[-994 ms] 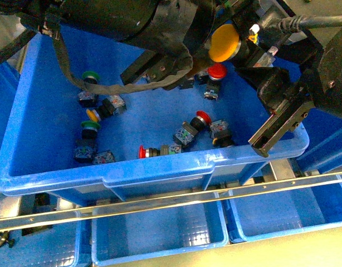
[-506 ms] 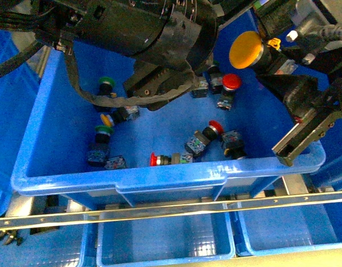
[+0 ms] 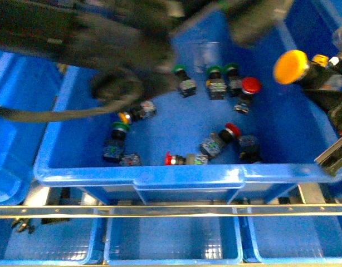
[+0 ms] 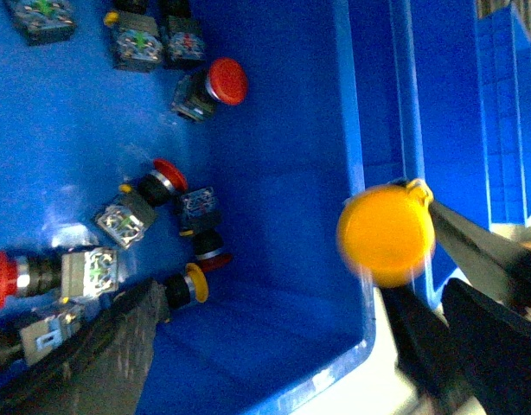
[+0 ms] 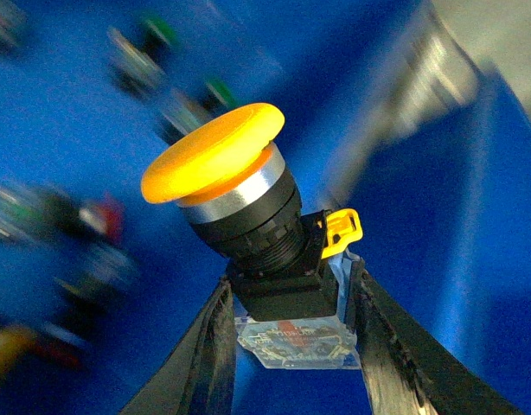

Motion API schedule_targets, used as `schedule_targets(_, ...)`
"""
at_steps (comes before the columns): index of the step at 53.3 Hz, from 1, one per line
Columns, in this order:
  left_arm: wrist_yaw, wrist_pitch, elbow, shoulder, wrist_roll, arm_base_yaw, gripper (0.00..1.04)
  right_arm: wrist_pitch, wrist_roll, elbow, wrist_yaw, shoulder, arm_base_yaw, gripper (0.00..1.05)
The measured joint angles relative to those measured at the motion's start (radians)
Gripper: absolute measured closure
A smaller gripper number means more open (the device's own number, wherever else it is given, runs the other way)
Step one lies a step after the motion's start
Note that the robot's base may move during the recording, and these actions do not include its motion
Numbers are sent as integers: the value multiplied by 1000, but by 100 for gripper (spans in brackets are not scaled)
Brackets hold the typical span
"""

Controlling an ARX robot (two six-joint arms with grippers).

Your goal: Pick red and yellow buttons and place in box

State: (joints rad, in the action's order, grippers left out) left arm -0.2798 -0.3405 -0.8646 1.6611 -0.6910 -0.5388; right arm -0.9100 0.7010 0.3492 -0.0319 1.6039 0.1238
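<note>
Near rim of crate: shifted right and lower in front view since earlier. Inside: red button, further red button. Right gripper: fingers clamped on yellow button, now farther right. Left gripper: blurred, cannot tell.

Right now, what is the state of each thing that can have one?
Right end effector: shut on the yellow button.
Yellow button: lifted, held by its base, cap up.
Left end effector: blurred, cannot tell.
Red buttons: lying loose in the crate.
Green-capped switches: lying loose in the crate.
Blue crate: open, holding switches.
</note>
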Motion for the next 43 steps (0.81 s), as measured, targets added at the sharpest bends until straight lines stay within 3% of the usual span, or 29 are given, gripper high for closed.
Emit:
schedule_targets(8,8,1,-6,-5,6,46,8,2,-13,-5,15,4,-17,74)
schedule_targets(18,2,4,-10,6,4,3,8,7,-21,-4,10,3,-6,74)
schedule_targets(27,56,-22,12,-55,41,-23,8,16,-23,-6,13,-11,-27,74)
schedule_targets(35,144,-46,163,-235,153,-21,8,56,-22,-32,33,-92,-95,74)
schedule_targets(43,147,-38,367,-400,255,79,8,104,-18,-32,51,-167,-152,74)
